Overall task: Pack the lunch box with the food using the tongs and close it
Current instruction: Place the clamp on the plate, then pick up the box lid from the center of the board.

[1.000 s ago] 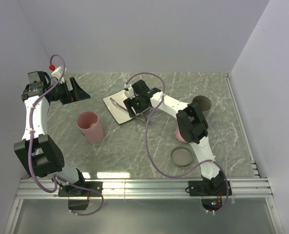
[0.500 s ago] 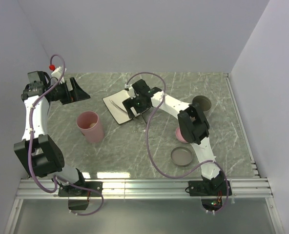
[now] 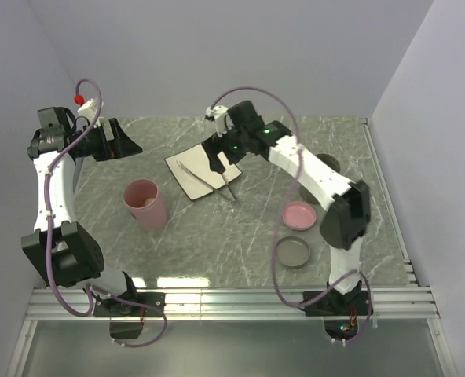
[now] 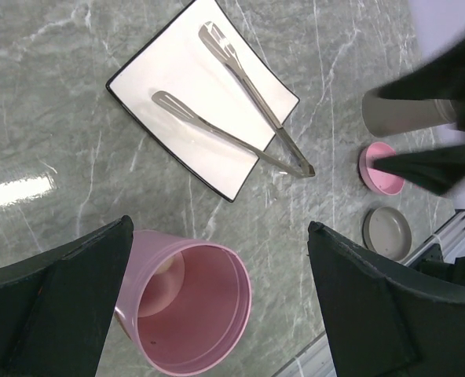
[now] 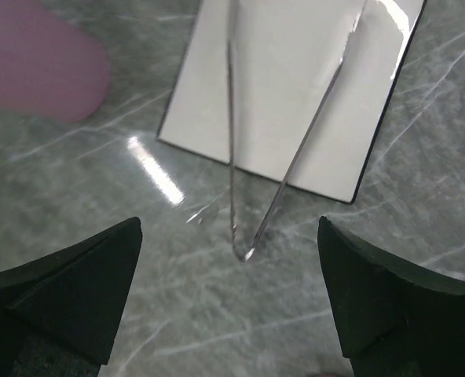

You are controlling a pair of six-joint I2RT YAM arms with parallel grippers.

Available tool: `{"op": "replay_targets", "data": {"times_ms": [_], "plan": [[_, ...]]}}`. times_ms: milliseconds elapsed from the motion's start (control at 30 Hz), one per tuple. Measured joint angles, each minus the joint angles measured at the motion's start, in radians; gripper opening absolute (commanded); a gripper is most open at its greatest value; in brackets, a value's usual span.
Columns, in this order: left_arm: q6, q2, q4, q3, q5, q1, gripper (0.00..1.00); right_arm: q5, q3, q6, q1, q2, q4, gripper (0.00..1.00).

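The silver tongs (image 3: 209,181) lie free, their two arms spread across the white square plate (image 3: 187,165) and their joined end (image 5: 242,253) on the marble just off its edge. My right gripper (image 3: 221,163) hovers open above that joined end, touching nothing (image 5: 228,224). My left gripper (image 3: 126,145) hangs open at the far left, high over the tall pink lunch box (image 4: 185,306). A pale rounded piece of food (image 4: 166,275) shows at the bottom of the lunch box. The left wrist view also takes in the plate (image 4: 177,75) and tongs (image 4: 252,88).
A pink lid (image 3: 299,214) and a grey lid (image 3: 293,252) lie on the marble right of centre. A grey container (image 3: 329,165) stands behind the right arm. Walls close in the left, back and right sides.
My right gripper has opened, let go of the tongs and lifted back from them; they now lie on the plate. The right arm's elbow swung right, uncovering the pink lid.
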Motion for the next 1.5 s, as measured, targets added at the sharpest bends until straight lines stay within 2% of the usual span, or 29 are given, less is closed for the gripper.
{"op": "replay_targets", "data": {"times_ms": [233,367,600,667,833,1167,1333,1500], "plan": [[0.007,-0.035,0.002,0.000,0.006,0.000,0.99,-0.157,-0.129,-0.129,-0.079,-0.364,-0.125,1.00],[0.006,-0.038,0.003,0.000,0.022,0.000,0.99,-0.170,-0.320,-0.243,-0.145,-0.556,-0.224,1.00],[-0.006,-0.051,0.042,-0.011,0.048,0.000,1.00,-0.140,-0.613,-0.369,-0.200,-0.695,-0.376,1.00],[-0.010,-0.061,0.058,-0.023,0.053,-0.001,0.99,-0.109,-0.686,-0.379,-0.216,-0.698,-0.387,0.99],[-0.010,-0.093,0.074,-0.065,0.053,-0.004,0.99,-0.036,-0.792,-0.357,-0.225,-0.642,-0.393,0.86],[-0.009,-0.101,0.072,-0.079,0.054,-0.005,0.99,0.038,-0.763,-0.255,-0.225,-0.447,-0.354,0.70],[-0.009,-0.101,0.073,-0.093,0.054,-0.005,0.99,0.056,-0.715,-0.190,-0.225,-0.371,-0.335,0.70],[-0.009,-0.101,0.075,-0.114,0.054,-0.005,0.99,0.081,-0.698,-0.117,-0.225,-0.323,-0.296,0.62]]}}
